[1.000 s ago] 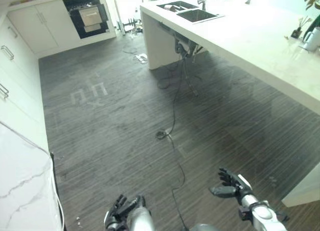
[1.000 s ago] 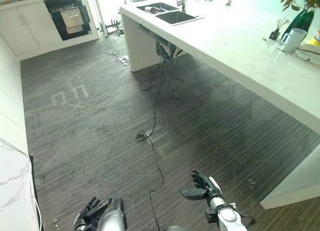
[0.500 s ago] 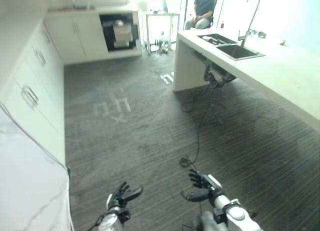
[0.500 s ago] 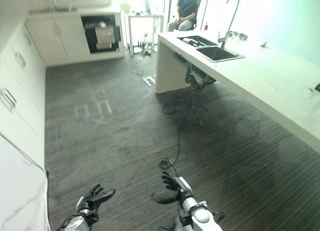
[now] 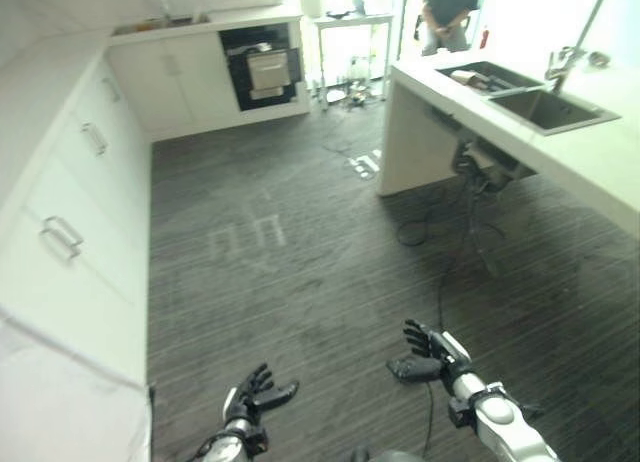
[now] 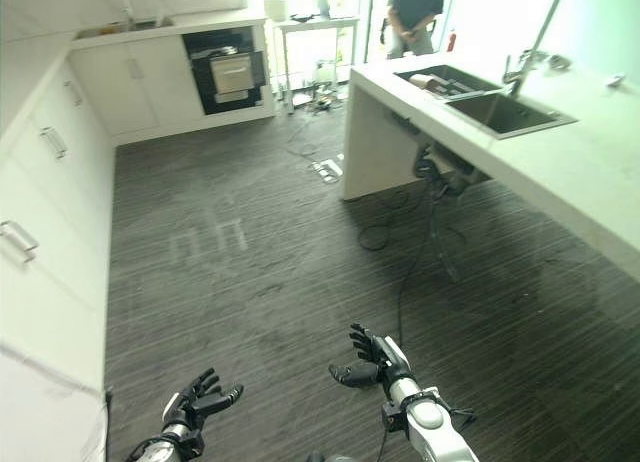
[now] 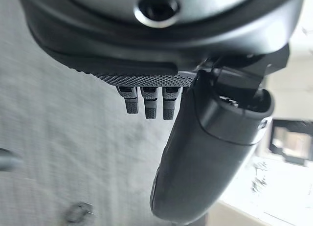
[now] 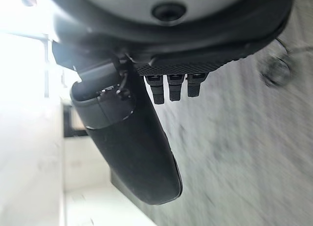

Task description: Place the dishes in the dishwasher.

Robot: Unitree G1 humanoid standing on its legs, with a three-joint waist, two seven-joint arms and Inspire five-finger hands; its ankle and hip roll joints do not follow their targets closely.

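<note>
Dark grey striped flooring (image 5: 300, 282) fills the middle of the kitchen, and both robot hands are held low above it with nothing in them. The left robot hand (image 5: 252, 397) is seen with its fingers spread and straight; the right robot hand (image 5: 425, 354) is likewise relaxed, thumb apart from the fingers, and in each wrist view only floor is shown past the fingertips. The dishes (image 6: 428, 81) can be made out only as pale shapes in the farther basin of the sink (image 6: 480, 97), set into the white worktop (image 6: 590, 172) on the right, well apart from both hands. The dishwasher (image 5: 266, 67) is judged to be the dark open appliance in the far run of white cabinets (image 5: 180, 82), across the room from the sink. A person (image 5: 447, 12) is seen beyond the worktop's far end. The dishes are likely stiff, breakable and perhaps wet and slippery, so a hold at the rim, thumb on one face and fingers on the other, would be advised, with a gentle set-down. What kind of dishes they are cannot be told.
</note>
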